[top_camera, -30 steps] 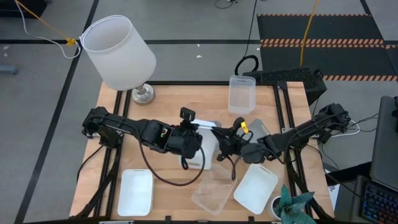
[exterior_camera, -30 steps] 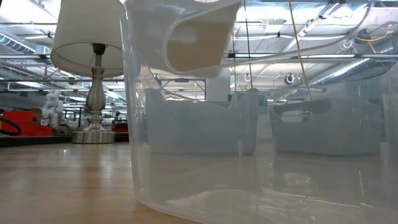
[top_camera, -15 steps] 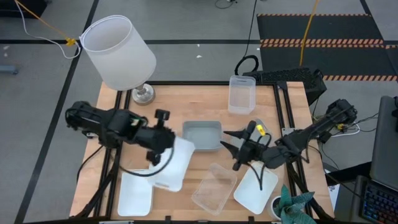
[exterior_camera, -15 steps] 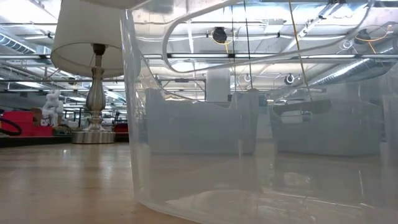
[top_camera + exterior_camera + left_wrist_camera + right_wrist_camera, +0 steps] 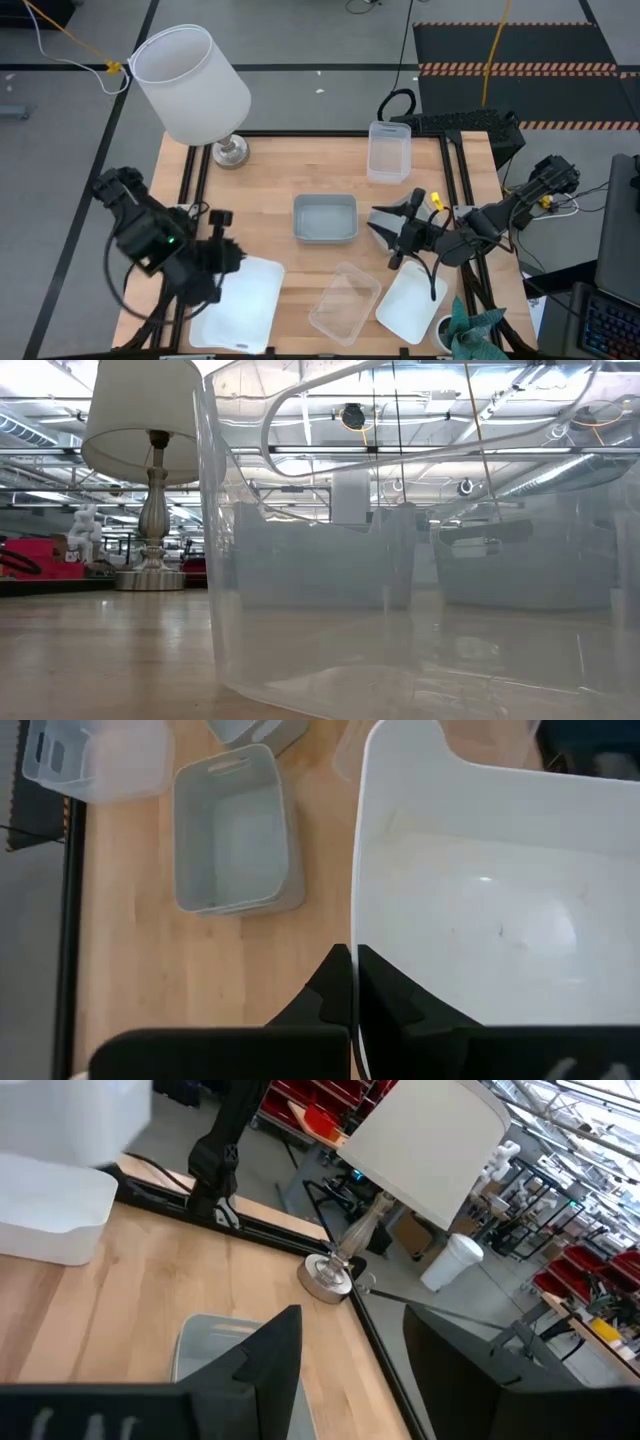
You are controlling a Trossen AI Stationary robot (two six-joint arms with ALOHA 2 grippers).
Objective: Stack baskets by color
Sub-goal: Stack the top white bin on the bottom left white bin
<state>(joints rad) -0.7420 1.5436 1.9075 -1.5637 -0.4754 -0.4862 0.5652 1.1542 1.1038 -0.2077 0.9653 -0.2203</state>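
My left gripper [image 5: 226,266] is at the table's near left and is shut on a white basket [image 5: 250,305]. That basket is over another white basket, of which only an edge [image 5: 203,338] shows. A grey-blue basket [image 5: 325,218] stands on its bottom at the table's middle. My right gripper [image 5: 384,236] is open just to its right, with nothing between its fingers [image 5: 270,1355]. A clear basket [image 5: 345,302] and a white basket [image 5: 410,300] lie near the front edge. Another clear basket [image 5: 388,150] stands at the far edge. My left gripper pinches one side wall of the white basket at its rim [image 5: 354,935], with one finger [image 5: 400,1010] inside the basket and the other [image 5: 320,1005] outside. The fingers slant down at the wall from the table's left. The basket has its open side up and is off the table.
A lamp with a big white shade [image 5: 190,85] stands at the far left corner. In the low view, the clear basket [image 5: 400,560] by the front edge fills most of the picture. Bare wood lies between the lamp and the grey-blue basket.
My left gripper has carried the white basket from the table's middle toward the near left corner, rising and rolling its wrist. The grey-blue basket stayed in the middle and is now uncovered. My right gripper has opened and drawn back toward the table's right edge.
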